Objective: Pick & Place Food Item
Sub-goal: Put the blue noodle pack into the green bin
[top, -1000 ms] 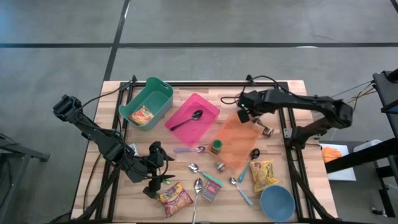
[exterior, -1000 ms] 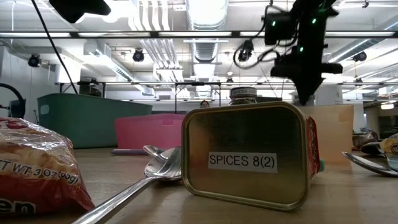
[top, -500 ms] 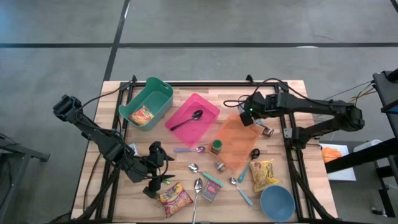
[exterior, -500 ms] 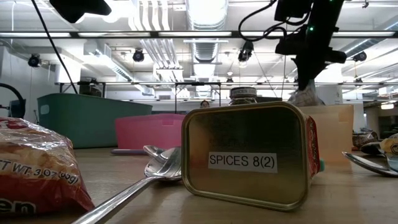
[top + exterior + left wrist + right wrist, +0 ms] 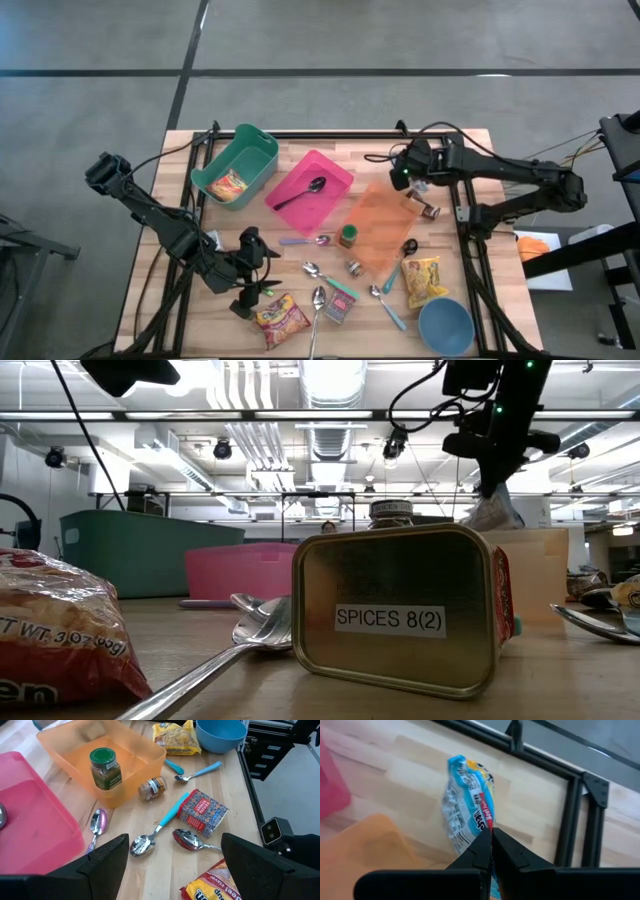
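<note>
A blue-and-white food packet hangs from my right gripper, which is shut on it above the far end of the orange bin. In the low view the packet shows just over the bin's rim. My left gripper stands open and apart from everything above the near left of the table, over a red noodle packet and a spices tin. Another noodle packet lies in the teal bin. My right gripper pinches one end of the packet between its two shut fingers. The fingers slant down from above. The packet hangs below and beyond the fingertips; in the low view its lower part is hidden behind the orange bin's wall.
A pink bin holds a dark spoon. A green-lidded jar, a small jar, several spoons, a yellow packet and a blue bowl lie on the near half. Another small jar lies right of the orange bin.
My right gripper has risen and gone a little toward the table's right edge, tipping as it went. It stays shut on the packet. The packet has come up with it and now shows above the orange bin's rim in the low view.
</note>
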Controlling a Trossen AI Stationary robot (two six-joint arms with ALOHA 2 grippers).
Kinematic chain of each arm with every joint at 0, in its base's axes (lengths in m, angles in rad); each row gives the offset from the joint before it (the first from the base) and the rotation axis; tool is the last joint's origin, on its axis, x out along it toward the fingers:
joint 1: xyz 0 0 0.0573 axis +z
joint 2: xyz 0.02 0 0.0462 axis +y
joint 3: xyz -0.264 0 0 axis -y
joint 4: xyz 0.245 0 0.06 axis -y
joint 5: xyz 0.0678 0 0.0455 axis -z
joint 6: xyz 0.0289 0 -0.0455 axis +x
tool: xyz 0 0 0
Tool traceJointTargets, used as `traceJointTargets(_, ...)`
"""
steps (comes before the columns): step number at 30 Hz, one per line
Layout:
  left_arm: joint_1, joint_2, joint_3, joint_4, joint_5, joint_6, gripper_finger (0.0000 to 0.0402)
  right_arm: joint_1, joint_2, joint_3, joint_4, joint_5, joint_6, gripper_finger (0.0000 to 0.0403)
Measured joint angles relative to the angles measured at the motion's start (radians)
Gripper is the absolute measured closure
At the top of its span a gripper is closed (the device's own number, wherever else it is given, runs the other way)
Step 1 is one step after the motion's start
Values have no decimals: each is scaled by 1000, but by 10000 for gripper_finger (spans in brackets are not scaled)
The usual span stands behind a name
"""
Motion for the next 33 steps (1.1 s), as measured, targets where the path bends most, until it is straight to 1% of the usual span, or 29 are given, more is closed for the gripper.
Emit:
traceJointTargets(7, 1, 0, 0, 0, -67, 0, 85, 0, 0, 78, -64, 13, -6, 395)
traceJointTargets(13, 1, 0, 0, -2, -73, 0, 85, 1, 0, 117, -144, -27, 22, 395)
traceJointTargets(19, 1, 0, 0, -2, -73, -3, 85, 2, 23, 26, -149, -68, 47, 395)
traceJointTargets(20, 1, 0, 0, -2, -73, -3, 85, 2, 28, 8, -149, -66, 47, 395)
traceJointTargets(23, 1, 0, 0, -2, -73, -3, 85, 2, 35, -33, -149, -16, 61, 395)
traceJointTargets(27, 1, 0, 0, -2, -73, -3, 85, -4, 36, -51, -149, -18, 67, 394)
traceJointTargets(30, 1, 0, 0, -2, -73, -3, 85, -13, 35, -48, -155, -62, 10, 394)
traceJointTargets(33, 1, 0, 0, -2, -73, -3, 85, -14, 37, -48, -156, -144, -50, 392)
